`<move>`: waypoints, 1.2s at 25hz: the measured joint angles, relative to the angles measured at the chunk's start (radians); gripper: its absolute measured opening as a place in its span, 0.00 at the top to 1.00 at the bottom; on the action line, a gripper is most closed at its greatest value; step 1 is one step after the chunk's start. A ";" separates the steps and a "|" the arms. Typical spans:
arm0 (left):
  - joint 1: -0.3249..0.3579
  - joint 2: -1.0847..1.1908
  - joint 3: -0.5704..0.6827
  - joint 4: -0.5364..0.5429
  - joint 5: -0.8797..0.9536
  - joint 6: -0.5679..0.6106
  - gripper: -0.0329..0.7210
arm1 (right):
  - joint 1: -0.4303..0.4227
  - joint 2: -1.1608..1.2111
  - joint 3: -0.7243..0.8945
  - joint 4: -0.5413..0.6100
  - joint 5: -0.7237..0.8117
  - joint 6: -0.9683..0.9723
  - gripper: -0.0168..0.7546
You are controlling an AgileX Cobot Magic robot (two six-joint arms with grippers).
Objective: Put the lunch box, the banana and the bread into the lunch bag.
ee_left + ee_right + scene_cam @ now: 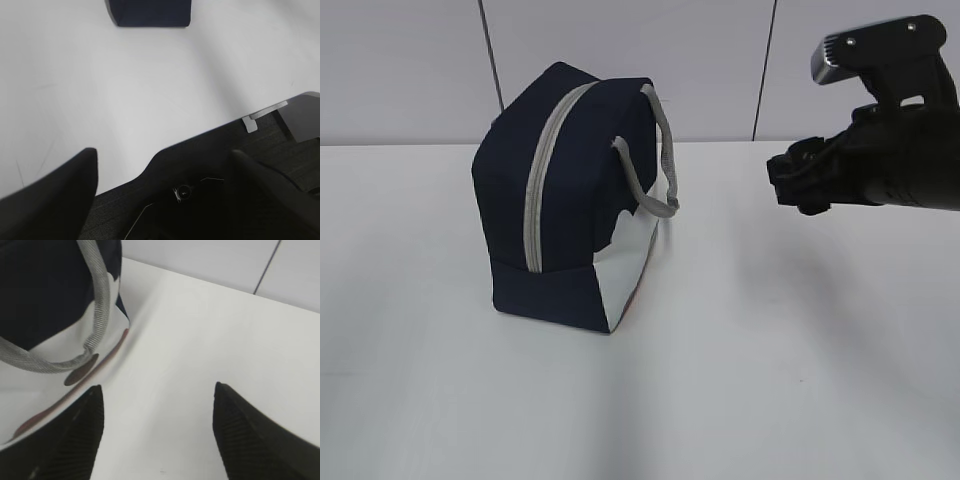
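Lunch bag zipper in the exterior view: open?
No. The grey zipper runs shut along the top of the lunch bag, with no silver lining showing.

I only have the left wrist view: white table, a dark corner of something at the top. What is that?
Observer: The lunch bag, navy with white side panels, standing on the table.
Operator: Is it zipped?
Observer: Its grey zipper looks closed along the top in the exterior view.
Operator: Where is the right gripper?
Observer: The right gripper is open, empty, beside the bag's grey handle.
Operator: Any food visible?
Observer: None in any view.
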 joint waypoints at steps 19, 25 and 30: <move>0.000 -0.228 0.107 0.020 0.009 -0.001 0.31 | 0.238 -0.198 0.091 1.199 0.400 -1.193 0.33; 0.000 -0.262 0.107 0.020 0.011 -0.001 0.31 | 0.242 -0.444 0.091 1.716 0.530 -1.637 0.33; 0.000 -0.290 0.108 0.045 0.015 -0.001 0.31 | 0.242 -0.686 0.096 1.816 0.704 -1.756 0.33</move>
